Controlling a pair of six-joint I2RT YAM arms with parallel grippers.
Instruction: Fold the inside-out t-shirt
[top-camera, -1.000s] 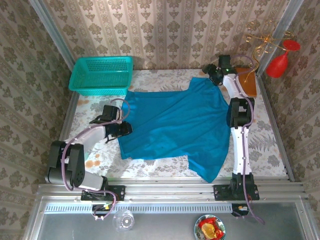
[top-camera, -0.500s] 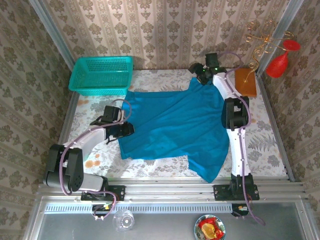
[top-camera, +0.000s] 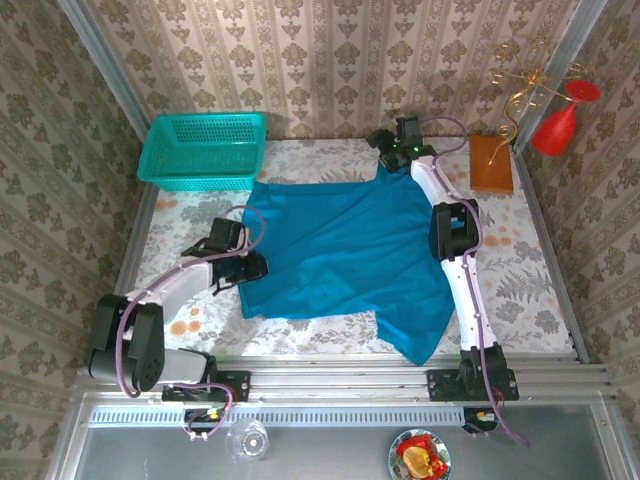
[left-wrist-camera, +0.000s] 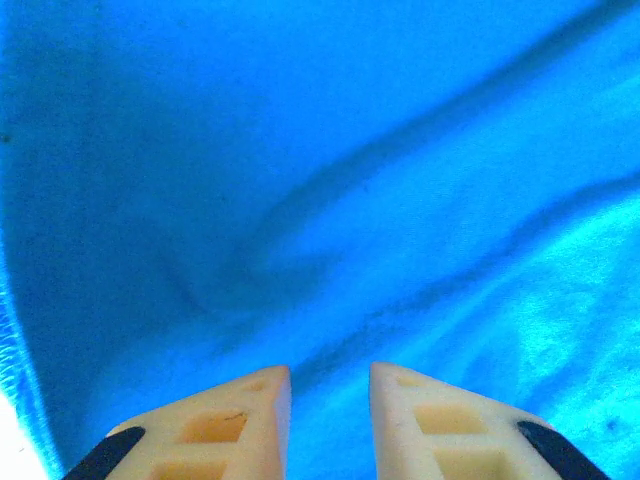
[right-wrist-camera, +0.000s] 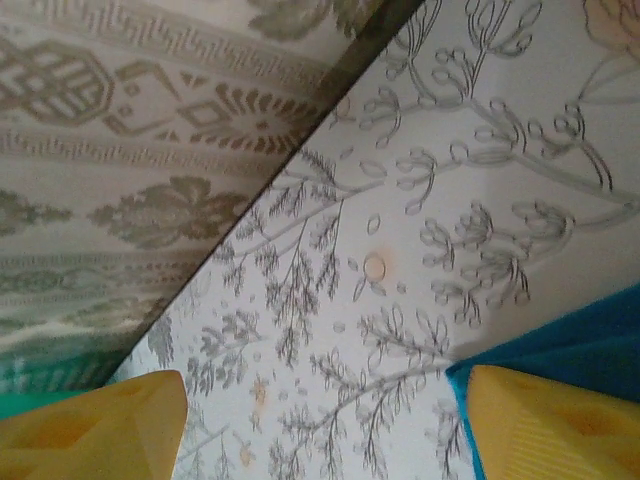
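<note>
Your shirt (top-camera: 340, 250) lies spread nearly flat on the table (top-camera: 520, 270), just to the right of the basket (top-camera: 200, 180) and nearer the arm bases than it. Its far-left corner comes almost up to the basket's near right corner, and a sleeve trails off on the side farthest from the basket.

Your left claw (top-camera: 250, 268) sits in front of the basket, towards the bases, at the shirt's edge on that side. In its wrist camera the left claw (left-wrist-camera: 325, 375) has its jaws only a narrow gap apart, low over creased blue cloth (left-wrist-camera: 350, 150) – you cannot tell whether any cloth is pinched.

Your right claw (top-camera: 383, 145) is off to the basket's right, level with it by the back wall, at the shirt's far corner. Its wrist camera shows the right claw (right-wrist-camera: 320, 420) spread wide over bare table (right-wrist-camera: 400, 200) and holding nothing – one finger stands just beside the shirt's edge (right-wrist-camera: 560, 340).
</note>
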